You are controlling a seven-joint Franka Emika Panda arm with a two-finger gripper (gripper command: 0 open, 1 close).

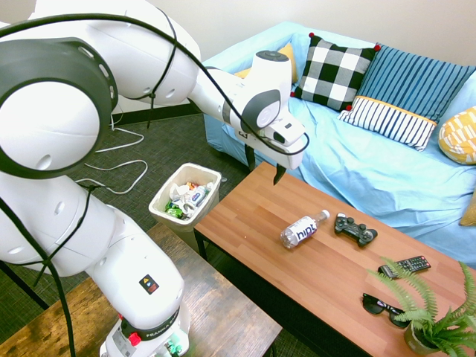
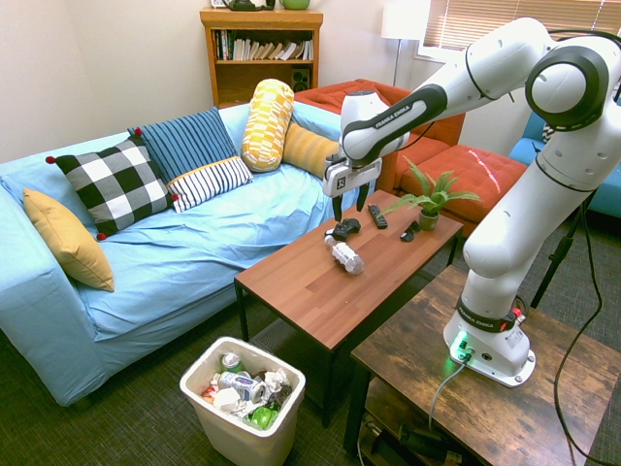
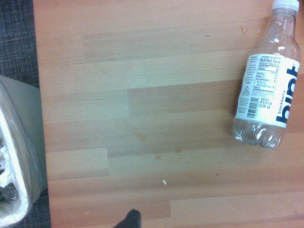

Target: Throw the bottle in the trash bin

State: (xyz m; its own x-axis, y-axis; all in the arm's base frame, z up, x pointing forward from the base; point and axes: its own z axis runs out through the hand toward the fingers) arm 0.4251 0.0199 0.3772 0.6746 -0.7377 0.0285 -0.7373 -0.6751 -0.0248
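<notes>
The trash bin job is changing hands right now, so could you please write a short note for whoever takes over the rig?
Gripper: open and empty, raised above the coffee table.
Bottle: lying on its side on that table, cap on, beside the game controller.
Trash bin: on the floor off the table's end, already holding trash.
Done: nothing of the throw yet.
Left: grasp the bottle, carry it over the bin, release it inside.

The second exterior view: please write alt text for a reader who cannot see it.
A robot arm's open pincer hangs above a wooden coffee table where a clear bottle lies; a filled trash bin stands on the floor, near a blue-covered sofa.
</notes>
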